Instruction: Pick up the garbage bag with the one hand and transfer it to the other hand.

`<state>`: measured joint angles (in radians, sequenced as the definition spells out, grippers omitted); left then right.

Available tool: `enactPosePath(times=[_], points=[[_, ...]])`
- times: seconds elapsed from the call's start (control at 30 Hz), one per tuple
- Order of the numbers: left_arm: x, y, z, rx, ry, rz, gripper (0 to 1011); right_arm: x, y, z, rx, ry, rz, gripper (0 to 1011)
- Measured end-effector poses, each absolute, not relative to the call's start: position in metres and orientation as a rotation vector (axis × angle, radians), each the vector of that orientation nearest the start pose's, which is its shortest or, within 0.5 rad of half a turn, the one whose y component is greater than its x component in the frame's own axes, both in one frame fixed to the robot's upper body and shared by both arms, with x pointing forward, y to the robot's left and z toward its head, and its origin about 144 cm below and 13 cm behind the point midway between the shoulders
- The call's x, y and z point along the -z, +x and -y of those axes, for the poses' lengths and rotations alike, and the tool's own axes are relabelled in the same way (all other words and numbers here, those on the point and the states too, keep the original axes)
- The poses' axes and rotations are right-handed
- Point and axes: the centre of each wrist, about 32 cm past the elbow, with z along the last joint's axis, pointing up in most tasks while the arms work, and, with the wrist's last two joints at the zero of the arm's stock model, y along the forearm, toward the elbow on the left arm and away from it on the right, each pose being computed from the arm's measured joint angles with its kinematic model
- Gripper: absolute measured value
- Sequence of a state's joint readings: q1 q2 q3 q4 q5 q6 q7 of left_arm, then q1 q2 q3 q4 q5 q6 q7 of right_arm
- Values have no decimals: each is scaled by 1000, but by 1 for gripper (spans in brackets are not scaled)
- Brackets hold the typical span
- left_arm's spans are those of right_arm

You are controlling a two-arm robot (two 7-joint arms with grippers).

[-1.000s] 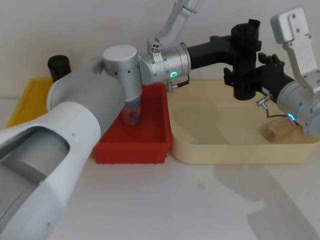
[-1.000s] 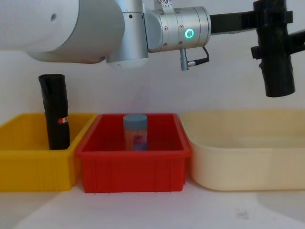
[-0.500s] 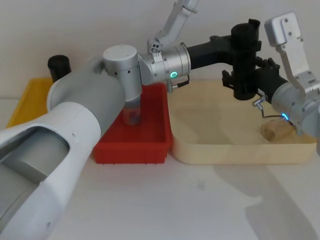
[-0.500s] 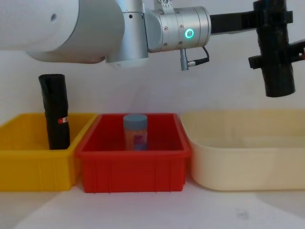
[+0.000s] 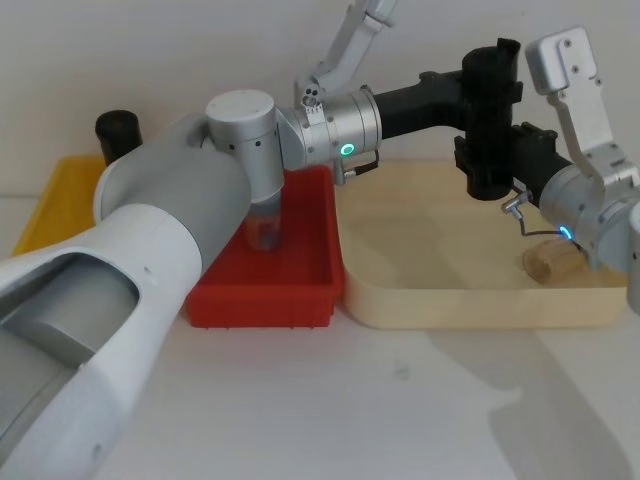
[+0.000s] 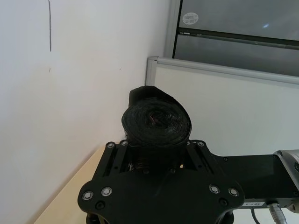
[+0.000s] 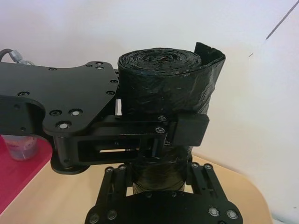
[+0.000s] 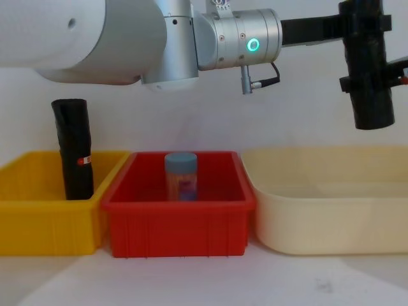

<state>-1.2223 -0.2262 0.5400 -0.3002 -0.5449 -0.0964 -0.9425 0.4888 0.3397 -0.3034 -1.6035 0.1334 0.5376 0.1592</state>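
Observation:
The garbage bag [image 5: 488,180] [image 8: 373,108], a plain black crinkly roll, hangs upright in the air above the cream tray [image 5: 470,305]. My left gripper [image 5: 490,95] [image 8: 368,29], the one hand with the green ring, reaches in from the left and is shut on the roll's upper half. My right gripper [image 5: 492,150] [image 8: 371,75], the other hand with the blue ring, comes from the right. Its fingers lie against both sides of the roll just below the left one. In the right wrist view the roll [image 7: 163,84] stands between both pairs of fingers.
A second black roll with a red-and-white label [image 8: 75,153] stands in the yellow bin [image 8: 44,223] at the left. The red bin [image 8: 178,229] in the middle holds a blue-capped jar [image 8: 181,175]. A small cork-coloured piece [image 5: 548,262] lies in the cream tray.
My right gripper has moved in toward the roll and its fingers have narrowed onto the roll's sides. The left gripper and the roll have stayed in place.

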Motion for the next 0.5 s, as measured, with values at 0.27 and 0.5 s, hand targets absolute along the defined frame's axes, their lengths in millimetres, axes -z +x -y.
enactPosePath(times=[0.27,0.5], points=[[-1324,695,-46,-266,-113,-29,435,-1314,554,232,1233,-322,151,555],[-1324,695,-46,-266,-113,-29,456,-1313,554,232,1235,-323,150,556]])
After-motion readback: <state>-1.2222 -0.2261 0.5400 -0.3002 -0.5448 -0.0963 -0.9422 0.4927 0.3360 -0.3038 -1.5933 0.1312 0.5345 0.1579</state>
